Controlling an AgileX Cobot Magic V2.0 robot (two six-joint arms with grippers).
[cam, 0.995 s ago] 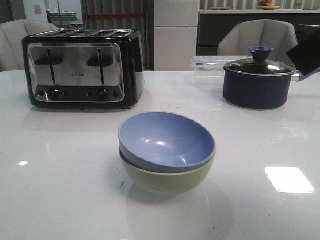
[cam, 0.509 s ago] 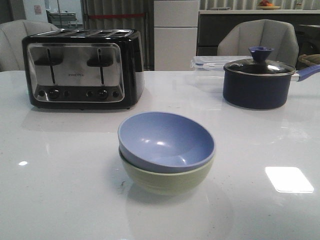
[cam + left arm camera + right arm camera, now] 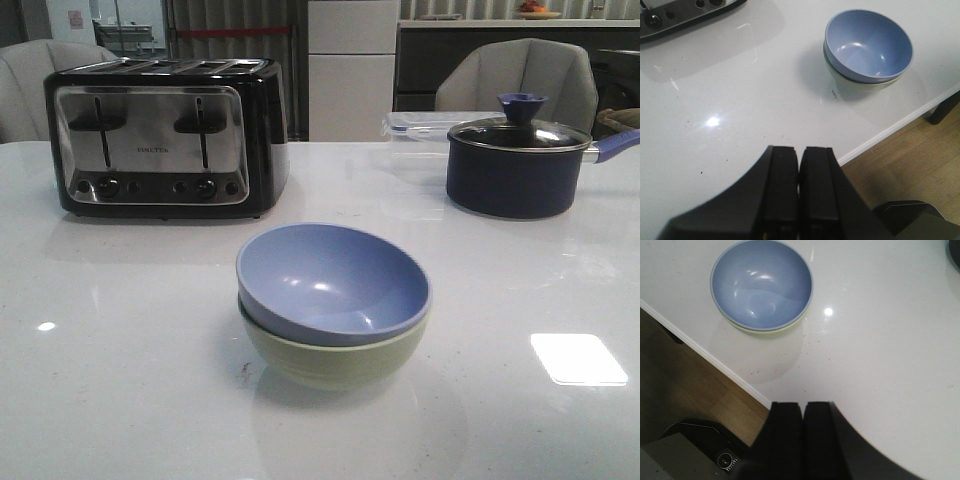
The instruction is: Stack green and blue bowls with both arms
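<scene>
The blue bowl (image 3: 330,280) sits nested inside the green bowl (image 3: 335,362) at the middle of the white table, near its front. The stack also shows in the left wrist view, blue bowl (image 3: 868,46) over green bowl (image 3: 862,86), and in the right wrist view, blue bowl (image 3: 761,284) over a thin green rim (image 3: 767,331). My left gripper (image 3: 799,150) is shut and empty, held high over the table's front edge, well clear of the bowls. My right gripper (image 3: 803,405) is shut and empty, also high and apart from the bowls. Neither gripper shows in the front view.
A black and chrome toaster (image 3: 165,135) stands at the back left. A dark navy lidded pot (image 3: 518,160) stands at the back right, with a clear plastic container (image 3: 420,125) behind it. The table's front edge (image 3: 890,132) drops to a wooden floor.
A dark arm part at the right edge of the front view one second ago has left the view. The bowls have not moved.
</scene>
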